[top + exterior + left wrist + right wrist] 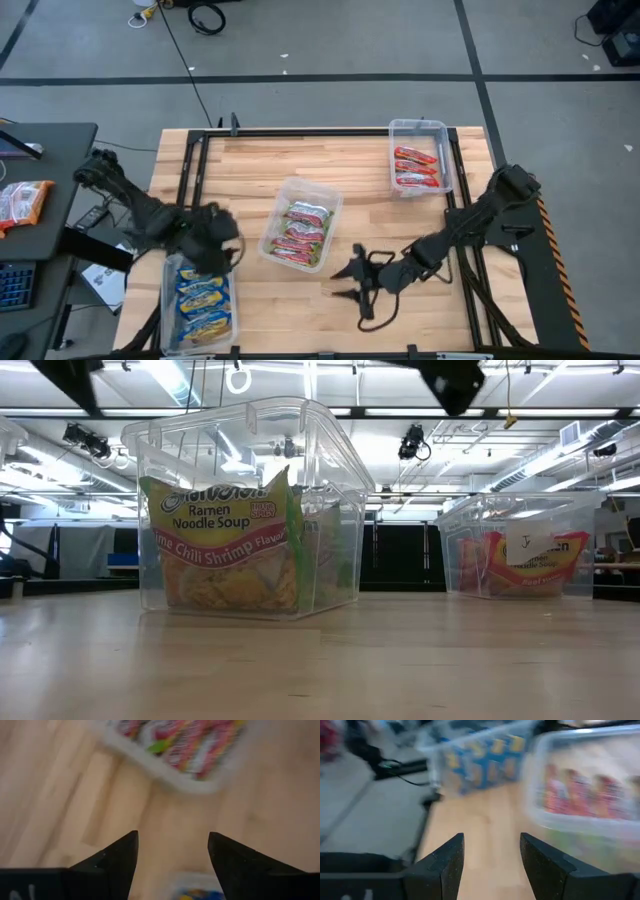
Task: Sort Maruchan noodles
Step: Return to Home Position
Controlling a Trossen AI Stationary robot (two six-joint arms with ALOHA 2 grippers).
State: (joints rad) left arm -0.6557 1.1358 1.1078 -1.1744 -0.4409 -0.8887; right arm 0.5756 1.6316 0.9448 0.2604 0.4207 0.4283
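Maruchan noodles [300, 232] in tubs [268, 225]; left hand [222, 246] just beside, right hand [341, 282] near.

The light wooden counter [330, 160] stood on a grey floor [350, 40] crossed by dark tape lines [468, 40]. A black cable [207, 17] lay coiled on the floor beyond the counter's far edge. A black desk [45, 150] carrying a keyboard [12, 285] stood off the counter's left edge. Long ceiling light strips [170, 375] shone overhead, and a dark wall [400, 555] closed the room far behind.
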